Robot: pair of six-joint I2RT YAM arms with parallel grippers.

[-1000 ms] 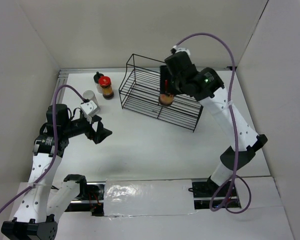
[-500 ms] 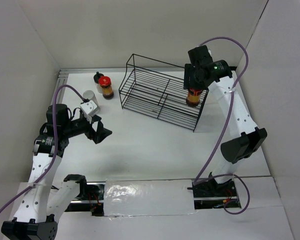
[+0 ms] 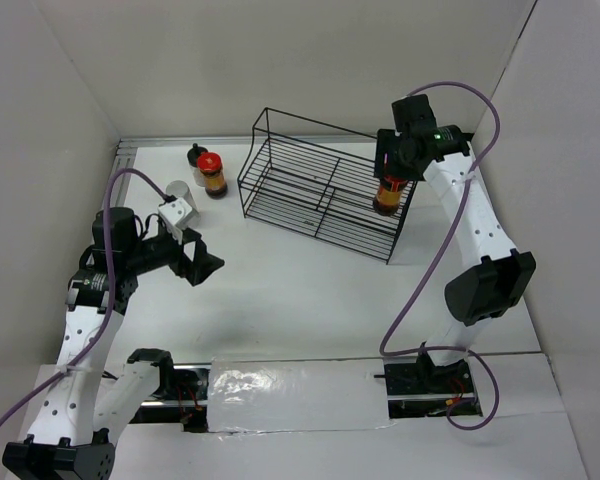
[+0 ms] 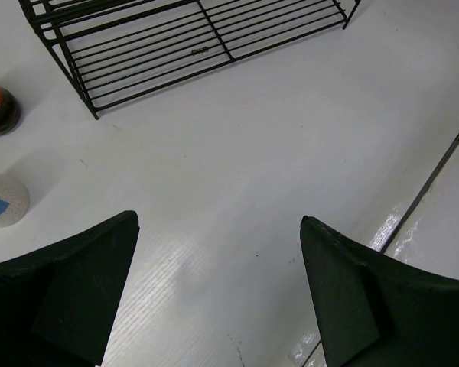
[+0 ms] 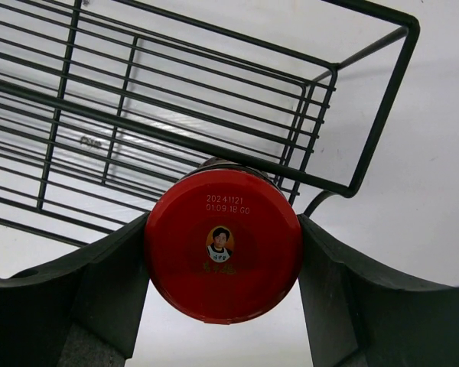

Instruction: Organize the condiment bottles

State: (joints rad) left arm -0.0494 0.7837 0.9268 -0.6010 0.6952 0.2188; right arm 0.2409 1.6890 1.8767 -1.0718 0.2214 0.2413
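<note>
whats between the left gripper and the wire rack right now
Only bare white table separates the left gripper from the wire rack. The left wrist view shows that stretch with nothing on it, and the top view agrees.

Held jar (image 3: 387, 195): brown glass, red lid with printed date and small portrait, upright, clamped on both sides by the right gripper (image 5: 223, 229), right of centre at the wire rack's (image 3: 315, 190) right end; inside or just outside, unclear.

Upper left, three standing close together on the tabletop:
- second brown jar (image 3: 212, 174), red lid
- black-capped bottle (image 3: 196, 155), just behind it
- white cylinder (image 3: 177, 191), grey cap, speckled body, blue label
</note>
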